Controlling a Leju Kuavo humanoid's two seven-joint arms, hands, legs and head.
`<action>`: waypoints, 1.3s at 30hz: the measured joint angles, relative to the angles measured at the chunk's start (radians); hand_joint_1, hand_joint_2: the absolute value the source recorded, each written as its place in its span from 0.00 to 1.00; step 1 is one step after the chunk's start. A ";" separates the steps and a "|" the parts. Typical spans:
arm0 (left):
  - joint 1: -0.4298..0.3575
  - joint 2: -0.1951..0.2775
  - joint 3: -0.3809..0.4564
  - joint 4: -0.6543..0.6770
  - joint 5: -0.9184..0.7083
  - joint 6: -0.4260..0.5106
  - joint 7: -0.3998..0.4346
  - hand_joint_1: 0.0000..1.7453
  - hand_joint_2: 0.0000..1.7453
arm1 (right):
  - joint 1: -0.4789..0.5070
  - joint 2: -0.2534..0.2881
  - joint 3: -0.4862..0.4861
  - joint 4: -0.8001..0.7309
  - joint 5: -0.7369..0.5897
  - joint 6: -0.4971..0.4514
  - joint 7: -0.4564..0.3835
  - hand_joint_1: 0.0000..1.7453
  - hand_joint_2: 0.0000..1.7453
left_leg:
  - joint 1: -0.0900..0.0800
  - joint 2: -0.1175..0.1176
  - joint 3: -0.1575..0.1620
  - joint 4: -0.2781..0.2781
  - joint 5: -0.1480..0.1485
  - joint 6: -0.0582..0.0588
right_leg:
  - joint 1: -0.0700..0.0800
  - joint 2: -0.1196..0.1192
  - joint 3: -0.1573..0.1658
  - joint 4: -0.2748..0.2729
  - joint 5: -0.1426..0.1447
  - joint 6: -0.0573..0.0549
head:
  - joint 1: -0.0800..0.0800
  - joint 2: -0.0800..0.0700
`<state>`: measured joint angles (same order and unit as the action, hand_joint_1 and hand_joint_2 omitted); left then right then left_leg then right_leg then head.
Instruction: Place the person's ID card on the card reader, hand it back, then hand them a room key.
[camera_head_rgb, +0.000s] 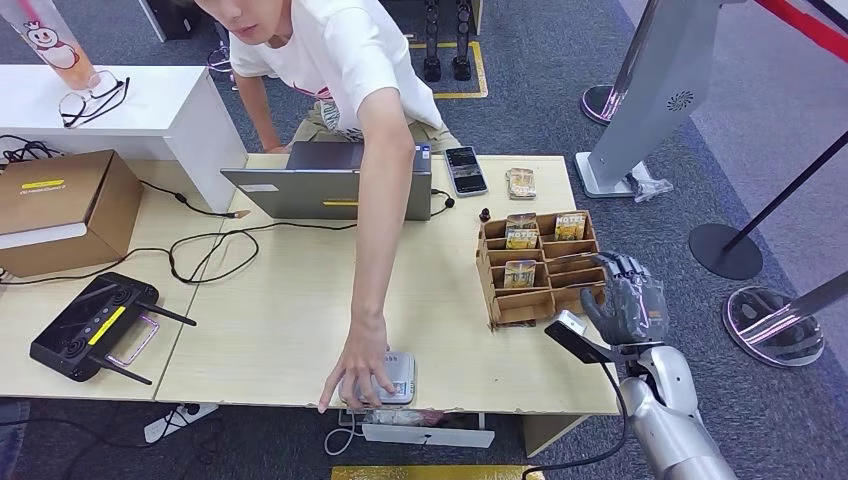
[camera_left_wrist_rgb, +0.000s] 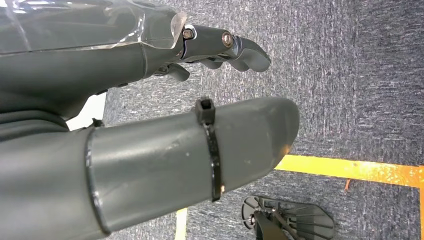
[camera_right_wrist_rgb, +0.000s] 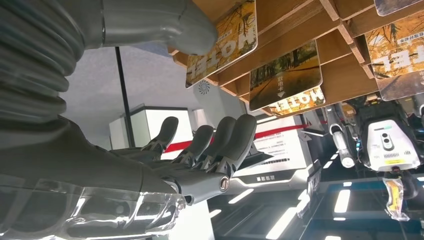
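One person's hand (camera_head_rgb: 362, 372) presses on the grey card reader (camera_head_rgb: 385, 380) at the worktop (camera_head_rgb: 280, 320) front edge.
Right robot hand (camera_head_rgb: 630, 305) empty, fingers spread, beside the cardboard rack (camera_head_rgb: 540, 265) of yellow-printed "MOTEL" key cards (camera_head_rgb: 570, 226) — left robot hand (camera_left_wrist_rgb: 150, 100) empty, over carpet.

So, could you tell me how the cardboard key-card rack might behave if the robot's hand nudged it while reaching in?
The cardboard rack looks thin-walled and mostly hollow, so it is probably light and may slide on the smooth table. It stands beside the table edge, so a push from the right hand could skew it. The motel cards sit loosely and might shift.
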<state>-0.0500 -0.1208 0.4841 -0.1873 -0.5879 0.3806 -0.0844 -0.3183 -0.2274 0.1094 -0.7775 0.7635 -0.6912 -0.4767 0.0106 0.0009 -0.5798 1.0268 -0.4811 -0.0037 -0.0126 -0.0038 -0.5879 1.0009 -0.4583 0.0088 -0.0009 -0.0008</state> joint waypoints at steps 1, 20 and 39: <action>0.000 0.000 0.000 0.000 0.000 0.001 0.000 0.00 0.00 | -0.002 0.000 0.000 0.003 -0.001 0.000 0.000 0.41 1.00 | 0.000 0.000 0.000 0.000 0.000 0.000 | 0.000 0.000 0.000 0.000 0.000 0.000 | 0.000 0.000; 0.001 0.002 0.001 0.000 0.000 0.004 -0.001 0.00 0.00 | -0.014 -0.014 0.007 0.051 -0.050 0.000 -0.017 0.42 1.00 | 0.000 0.000 0.000 0.000 0.000 0.000 | 0.000 0.000 0.000 0.000 0.000 0.000 | 0.000 0.000; 0.002 0.008 0.018 0.000 0.003 0.012 0.010 0.00 0.00 | -0.038 -0.020 0.056 0.074 -0.069 0.000 0.008 0.85 1.00 | 0.000 0.000 0.000 0.000 0.000 0.000 | 0.000 0.000 0.000 0.000 0.000 0.000 | 0.000 0.000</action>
<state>-0.0481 -0.1131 0.5020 -0.1873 -0.5852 0.3931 -0.0747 -0.3565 -0.2471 0.1653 -0.7031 0.6943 -0.6911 -0.4685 0.0106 0.0008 -0.5797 1.0268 -0.4811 -0.0037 -0.0126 -0.0037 -0.5879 1.0009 -0.4582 0.0088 -0.0009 -0.0008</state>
